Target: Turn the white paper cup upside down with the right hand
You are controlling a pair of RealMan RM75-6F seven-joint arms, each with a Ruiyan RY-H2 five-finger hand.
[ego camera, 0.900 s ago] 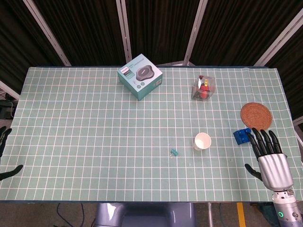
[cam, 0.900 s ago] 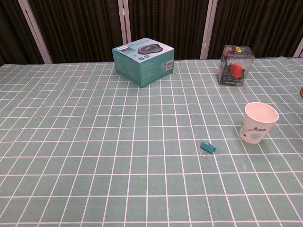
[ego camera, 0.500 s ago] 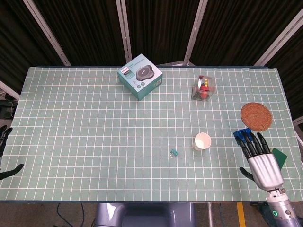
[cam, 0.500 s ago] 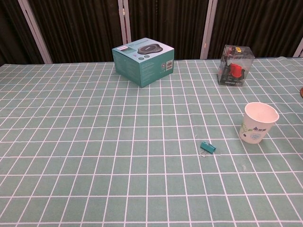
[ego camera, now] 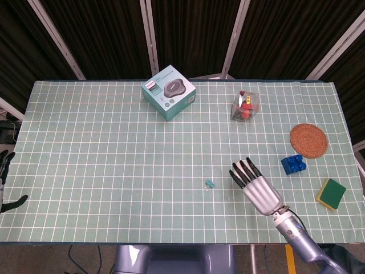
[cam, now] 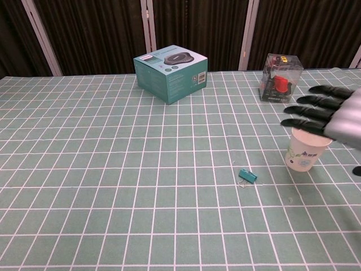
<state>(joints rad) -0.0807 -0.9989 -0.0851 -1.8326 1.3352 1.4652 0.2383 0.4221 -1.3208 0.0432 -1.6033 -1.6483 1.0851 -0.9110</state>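
The white paper cup (cam: 302, 155) stands upright, mouth up, on the green checked cloth at the right in the chest view. My right hand (cam: 333, 116) hovers just above its rim, palm down, fingers stretched out and apart, holding nothing. In the head view the right hand (ego camera: 258, 186) covers the cup, so the cup is hidden there. Only the dark fingers of my left hand (ego camera: 4, 165) show, at the table's left edge, spread and empty.
A small teal clip (ego camera: 210, 184) lies just left of the cup. A teal box (ego camera: 168, 92) and a clear box with a red object (ego camera: 245, 106) stand at the back. A cork coaster (ego camera: 308, 140), blue brick (ego camera: 293, 164) and yellow-green sponge (ego camera: 331, 193) lie to the right.
My right hand has moved left from the table's right edge to above the cup, uncovering the blue brick and the sponge. The cup and the left hand have not moved.
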